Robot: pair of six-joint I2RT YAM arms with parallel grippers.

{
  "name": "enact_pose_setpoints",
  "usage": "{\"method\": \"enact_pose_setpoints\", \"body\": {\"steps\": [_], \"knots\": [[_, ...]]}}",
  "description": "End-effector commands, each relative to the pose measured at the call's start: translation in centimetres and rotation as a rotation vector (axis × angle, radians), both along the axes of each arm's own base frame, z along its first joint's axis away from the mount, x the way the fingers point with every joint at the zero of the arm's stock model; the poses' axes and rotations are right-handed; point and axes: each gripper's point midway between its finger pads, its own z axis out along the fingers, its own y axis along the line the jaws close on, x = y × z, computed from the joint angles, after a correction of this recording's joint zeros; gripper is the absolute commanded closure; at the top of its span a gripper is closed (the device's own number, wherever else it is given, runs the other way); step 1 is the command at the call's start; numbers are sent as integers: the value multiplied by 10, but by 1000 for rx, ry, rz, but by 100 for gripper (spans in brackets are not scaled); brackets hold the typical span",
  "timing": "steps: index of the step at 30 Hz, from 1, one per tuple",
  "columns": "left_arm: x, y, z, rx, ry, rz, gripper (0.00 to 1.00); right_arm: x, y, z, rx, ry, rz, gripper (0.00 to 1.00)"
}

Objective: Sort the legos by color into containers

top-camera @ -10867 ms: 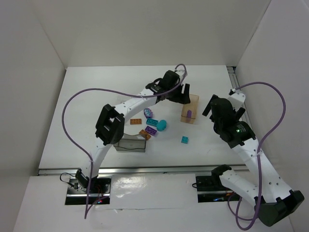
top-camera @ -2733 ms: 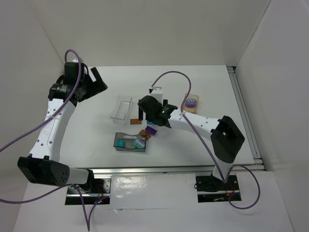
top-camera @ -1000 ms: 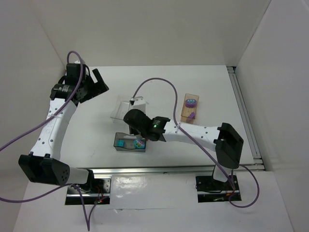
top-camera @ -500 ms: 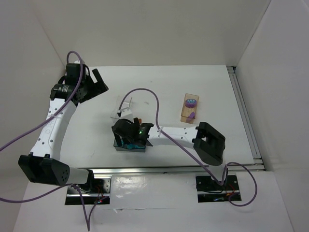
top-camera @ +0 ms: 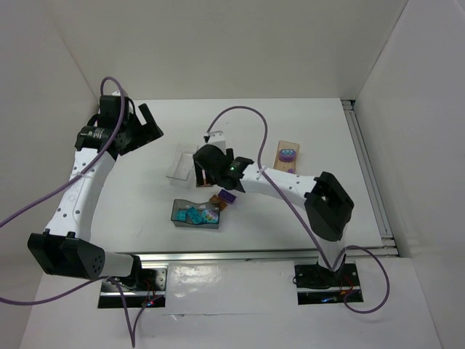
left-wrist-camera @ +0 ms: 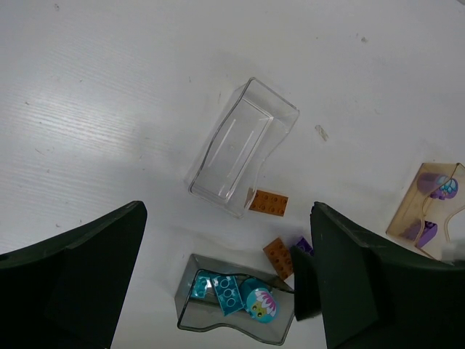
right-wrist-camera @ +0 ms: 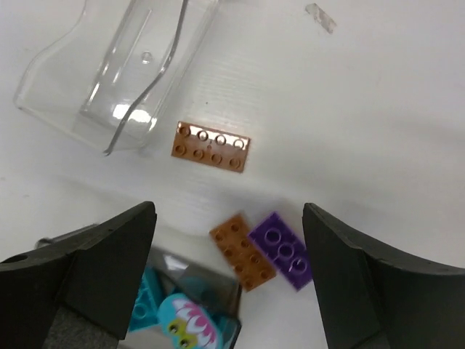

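My right gripper (top-camera: 211, 174) (right-wrist-camera: 229, 211) is open and empty, hovering over the loose legos. Below it lie a flat orange brick (right-wrist-camera: 211, 145), a second orange brick (right-wrist-camera: 243, 252) (top-camera: 216, 199) and, touching it, a purple brick (right-wrist-camera: 285, 250) (top-camera: 228, 196). The smoky grey tray (top-camera: 178, 220) (left-wrist-camera: 190, 311) holds two teal bricks (left-wrist-camera: 218, 291) and a round teal piece (left-wrist-camera: 259, 307). The clear tray (top-camera: 182, 161) (left-wrist-camera: 243, 145) is empty. The wooden tray (top-camera: 277, 169) (left-wrist-camera: 401, 218) holds purple pieces (top-camera: 288, 153). My left gripper (top-camera: 142, 123) (left-wrist-camera: 227, 211) is open and empty, raised at the far left.
White walls close in the table on the left, back and right. A metal rail runs along the near edge (top-camera: 232, 254). The purple cable of the right arm (top-camera: 240, 110) arches over the table's middle.
My right gripper has moved from over the smoky grey tray back towards the clear tray and now hangs open above the loose bricks. The left arm has moved up and to the far left.
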Motion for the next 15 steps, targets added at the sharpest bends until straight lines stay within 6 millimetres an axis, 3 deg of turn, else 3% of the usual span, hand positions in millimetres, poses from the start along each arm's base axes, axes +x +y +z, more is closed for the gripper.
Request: {"method": "enact_pose_setpoints", "body": {"steps": [1,4,5,13,15], "knots": [[4,1,16,4,-44,-10,0,4,26,-20,-76,49,168,10],[4,1,16,4,-44,-10,0,10,25,-43,-180,82,221,6],[4,1,16,4,-44,-10,0,20,24,-53,-221,81,221,6],[3,3,12,25,-35,-15,0,41,26,-84,-268,93,323,12],[6,3,11,25,-35,-15,0,53,18,-92,-281,91,330,14]]}}
